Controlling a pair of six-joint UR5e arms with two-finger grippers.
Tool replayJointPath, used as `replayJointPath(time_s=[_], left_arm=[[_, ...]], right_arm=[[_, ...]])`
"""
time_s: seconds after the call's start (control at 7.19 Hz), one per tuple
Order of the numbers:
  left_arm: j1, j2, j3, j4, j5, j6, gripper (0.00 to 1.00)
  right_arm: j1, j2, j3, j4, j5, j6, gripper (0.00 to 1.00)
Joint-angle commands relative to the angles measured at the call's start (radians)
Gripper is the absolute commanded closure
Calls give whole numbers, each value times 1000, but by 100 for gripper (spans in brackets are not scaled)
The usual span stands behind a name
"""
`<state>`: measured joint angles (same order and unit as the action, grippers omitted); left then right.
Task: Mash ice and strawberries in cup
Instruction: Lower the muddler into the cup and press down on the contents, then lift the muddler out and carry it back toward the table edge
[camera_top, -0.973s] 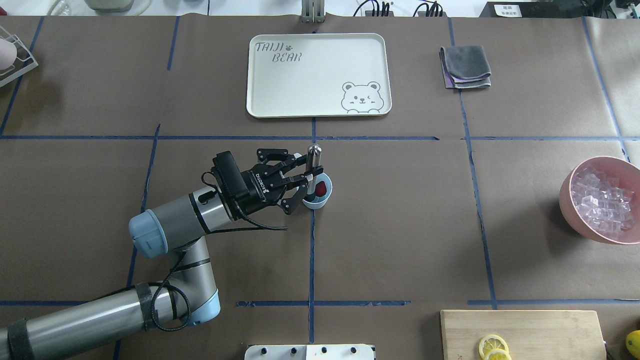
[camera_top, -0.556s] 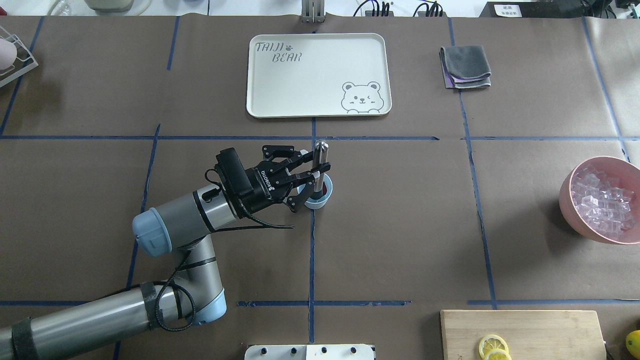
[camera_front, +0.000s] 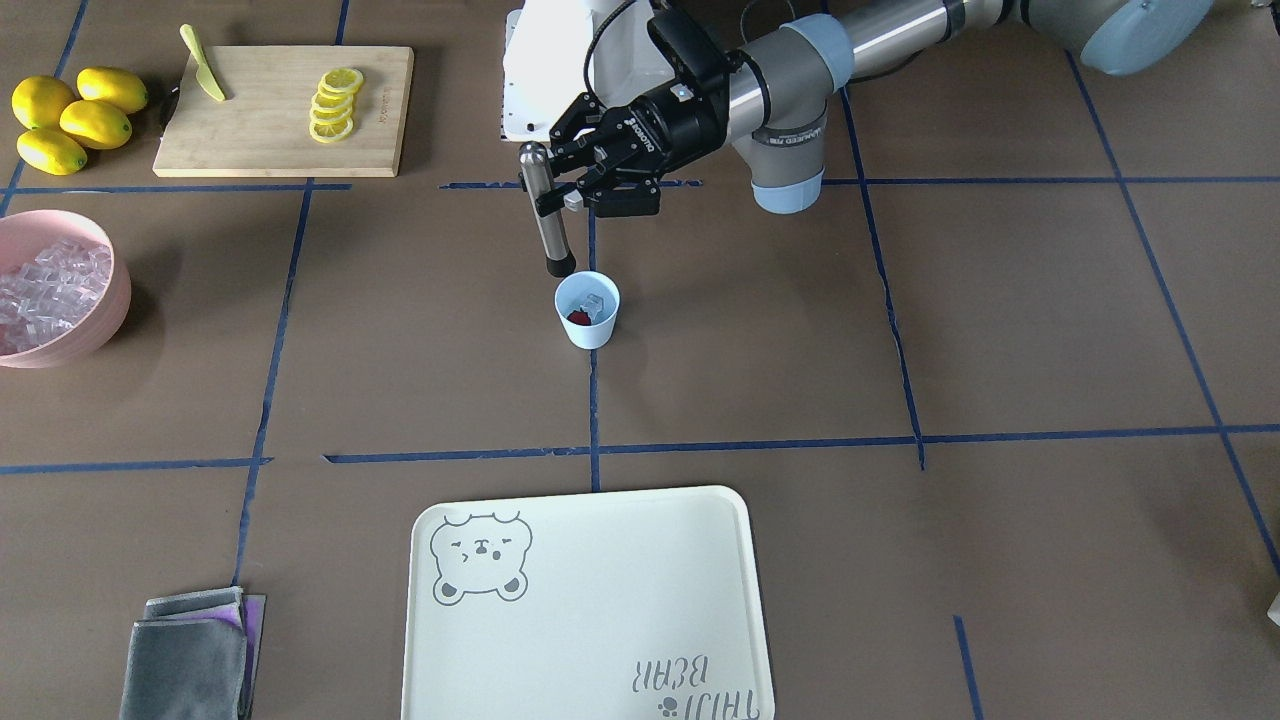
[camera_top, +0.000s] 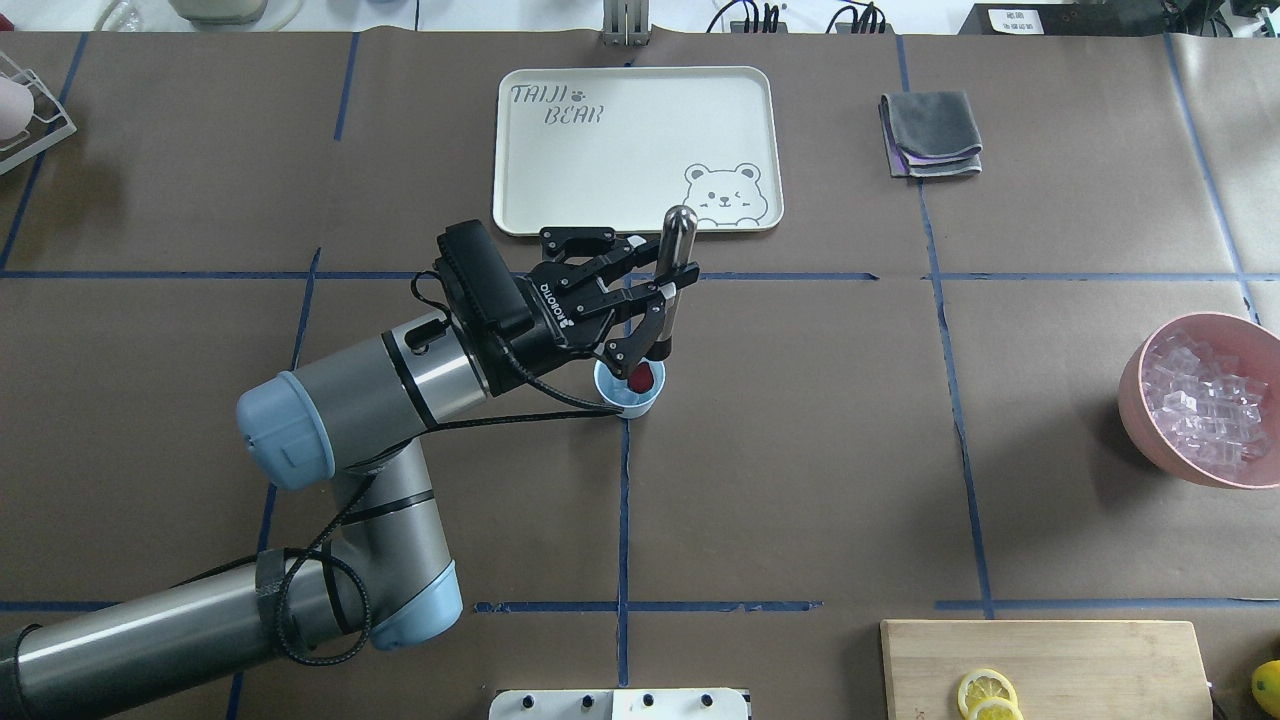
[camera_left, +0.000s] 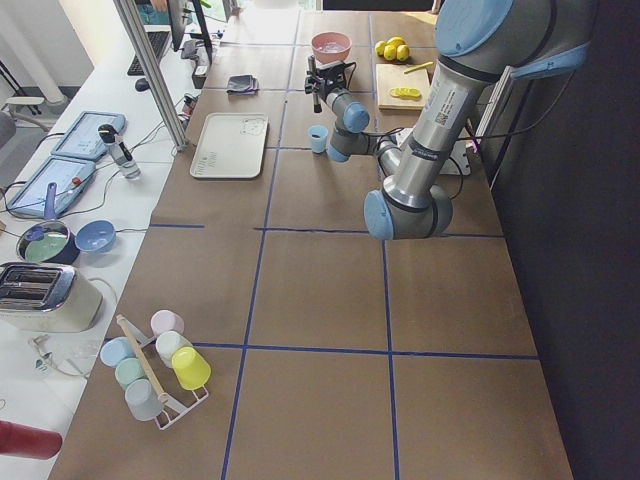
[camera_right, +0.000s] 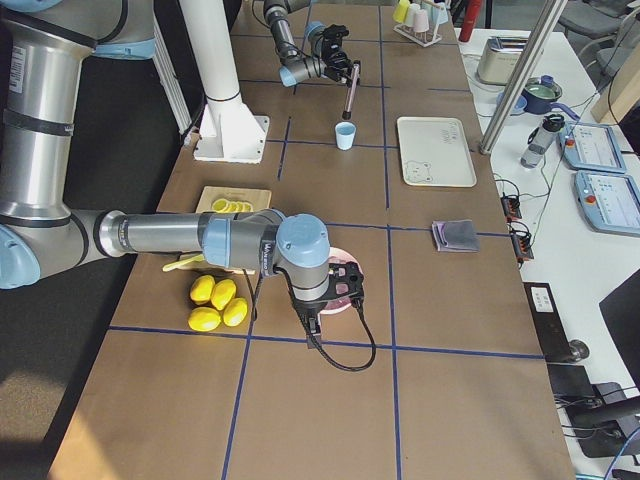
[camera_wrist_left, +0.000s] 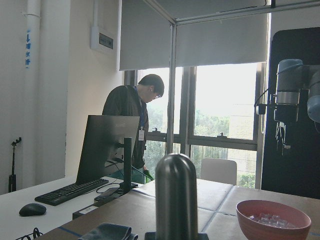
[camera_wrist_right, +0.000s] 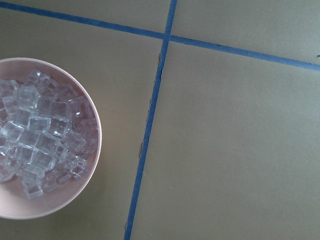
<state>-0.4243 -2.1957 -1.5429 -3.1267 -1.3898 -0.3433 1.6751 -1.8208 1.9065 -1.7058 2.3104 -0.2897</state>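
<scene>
The light blue cup (camera_top: 628, 400) stands at the table's middle and also shows in the front-facing view (camera_front: 587, 325). In it lie the dark red strawberry (camera_front: 576, 317) and a clear ice cube (camera_front: 595, 303). My left gripper (camera_top: 665, 287) is shut on a steel muddler (camera_top: 679, 240) with a black tip and holds it upright, its tip just above the cup's rim (camera_front: 560, 268). The muddler's rounded top shows at the lower middle of the left wrist view (camera_wrist_left: 176, 195). My right gripper (camera_right: 345, 285) hangs over the pink bowl; it is open.
The pink bowl (camera_top: 1135, 390) full of ice cubes (camera_wrist_right: 35, 135) sits at the right edge. A cream tray (camera_top: 640, 150) and a folded grey cloth (camera_top: 930, 135) lie at the far side. A cutting board (camera_front: 260, 120) with lemon slices and whole lemons (camera_front: 70, 115) lies near the robot.
My left gripper has lifted the muddler up out of the cup and a little away from the robot. The strawberry in the cup shows again.
</scene>
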Motion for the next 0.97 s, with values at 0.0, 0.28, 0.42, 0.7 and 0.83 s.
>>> replayJointPath(time_s=[0.0,0.28,0.42,0.7,0.83], left_arm=[[-34,45,-161,335,-2,-66,100],[-79,45,-277,794,-9,-66,100],[-109,45,-322,995,-32,-68,100],[-290,45,-321,1166,-252,-100,99],[-356,48,-322,1295,-378,-100,99]], right_arm=[[0,0,-3,0,0,0,0],[0,-2,-1,0,0,-3,0],[0,-2,-1,0,-2,-3,0],[-2,0,0,2,-2,-3,0],[0,0,0,0,-2,-3,0]])
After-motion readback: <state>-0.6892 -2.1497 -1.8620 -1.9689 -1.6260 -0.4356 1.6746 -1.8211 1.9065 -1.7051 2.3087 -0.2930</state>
